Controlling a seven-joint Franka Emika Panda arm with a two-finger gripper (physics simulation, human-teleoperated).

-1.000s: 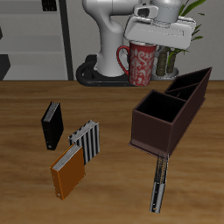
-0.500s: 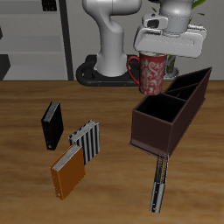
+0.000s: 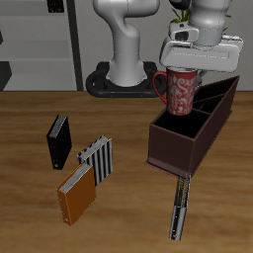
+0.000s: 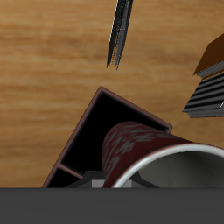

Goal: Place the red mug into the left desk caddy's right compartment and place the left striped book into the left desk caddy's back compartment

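My gripper (image 3: 196,65) is shut on the rim of the red mug (image 3: 181,92) and holds it upright in the air over the left desk caddy (image 3: 170,148), above its large squarish end compartment (image 3: 179,121). In the wrist view the mug (image 4: 138,147) hangs over that dark compartment (image 4: 98,131); my fingertips show at the bottom edge there. The left striped book (image 3: 179,206), a slim narrow slab, lies on the table in front of the caddy, near the front edge. It also shows in the wrist view (image 4: 121,31).
A striped book with broad bars (image 3: 98,158), an orange book (image 3: 76,193) and a black book (image 3: 59,141) lie together away from the caddy. The robot's base (image 3: 124,69) stands at the back. A plant (image 3: 188,69) is behind the mug.
My gripper has carried the mug sideways and forward from near the robot's base to above the caddy's large compartment. The books and the caddy have not moved.
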